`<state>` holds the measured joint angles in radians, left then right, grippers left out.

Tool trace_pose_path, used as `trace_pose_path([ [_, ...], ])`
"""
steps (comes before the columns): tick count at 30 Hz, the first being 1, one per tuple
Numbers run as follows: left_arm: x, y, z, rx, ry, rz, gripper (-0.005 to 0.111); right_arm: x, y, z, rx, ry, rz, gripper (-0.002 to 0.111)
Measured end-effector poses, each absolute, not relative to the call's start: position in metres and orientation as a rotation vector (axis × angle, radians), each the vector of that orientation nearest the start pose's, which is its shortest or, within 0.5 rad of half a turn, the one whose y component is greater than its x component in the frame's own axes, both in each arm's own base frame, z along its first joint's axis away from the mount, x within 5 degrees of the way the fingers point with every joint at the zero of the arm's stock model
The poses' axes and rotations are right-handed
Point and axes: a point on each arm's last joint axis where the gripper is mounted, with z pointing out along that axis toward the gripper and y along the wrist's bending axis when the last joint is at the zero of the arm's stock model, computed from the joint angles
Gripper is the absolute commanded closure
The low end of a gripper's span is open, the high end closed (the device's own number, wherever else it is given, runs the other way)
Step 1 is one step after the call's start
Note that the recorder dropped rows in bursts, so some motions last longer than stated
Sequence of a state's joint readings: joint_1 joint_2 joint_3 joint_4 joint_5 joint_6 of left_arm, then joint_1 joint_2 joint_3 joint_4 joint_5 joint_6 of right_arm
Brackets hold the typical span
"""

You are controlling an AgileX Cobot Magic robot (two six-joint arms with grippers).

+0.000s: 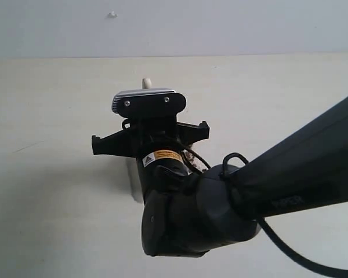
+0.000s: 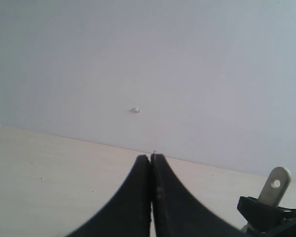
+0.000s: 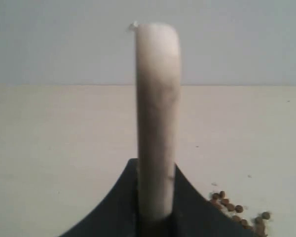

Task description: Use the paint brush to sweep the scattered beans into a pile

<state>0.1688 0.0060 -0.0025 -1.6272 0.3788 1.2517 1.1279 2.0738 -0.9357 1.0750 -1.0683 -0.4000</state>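
Observation:
My right gripper (image 3: 157, 168) is shut on the paint brush's pale handle (image 3: 157, 113), which stands up between the two black fingers. In the exterior view the handle's end (image 1: 145, 83) shows above the wrist camera housing (image 1: 148, 102), and part of the brush's lower end shows below, at the arm's left edge. The left wrist view catches the handle's end with its hole (image 2: 278, 185). A cluster of reddish-brown beans (image 3: 237, 210) lies on the table just beside the right fingers, with a few beans (image 1: 191, 155) peeking out behind a cable. My left gripper (image 2: 151, 157) is shut and holds nothing.
The pale table (image 1: 52, 116) runs back to a grey wall (image 1: 220, 29) that bears a small white mark (image 1: 112, 14). The dark right arm (image 1: 290, 168) reaches in from the right and covers the table's middle. The left arm is outside the exterior view.

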Motion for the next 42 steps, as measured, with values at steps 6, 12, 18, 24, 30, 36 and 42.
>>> trace_pose_path([
  [6,0.055,-0.025,0.215,-0.096,1.485,-0.447,0.107,0.222,0.297,0.127,-0.182,1.769,0.08,0.108],
  [12,0.055,-0.025,0.215,-0.096,1.485,-0.447,0.107,0.223,0.292,0.128,-0.205,1.759,-0.022,0.108],
  [18,0.055,-0.025,0.215,-0.096,1.485,-0.447,0.107,0.223,0.294,0.13,-0.254,1.728,-0.033,0.108],
  [24,0.055,-0.025,0.215,-0.096,1.485,-0.447,0.107,0.222,0.303,0.147,-0.323,1.662,0.061,0.108],
  [30,0.055,-0.025,0.215,-0.096,1.485,-0.447,0.107,0.221,0.305,0.167,-0.322,1.632,0.126,0.108],
  [36,0.055,-0.025,0.215,-0.096,1.485,-0.447,0.107,0.219,0.299,0.184,-0.352,1.594,0.089,0.108],
  [42,0.055,-0.025,0.215,-0.096,1.485,-0.447,0.107,0.237,0.255,0.195,-0.341,1.586,-0.06,0.108],
])
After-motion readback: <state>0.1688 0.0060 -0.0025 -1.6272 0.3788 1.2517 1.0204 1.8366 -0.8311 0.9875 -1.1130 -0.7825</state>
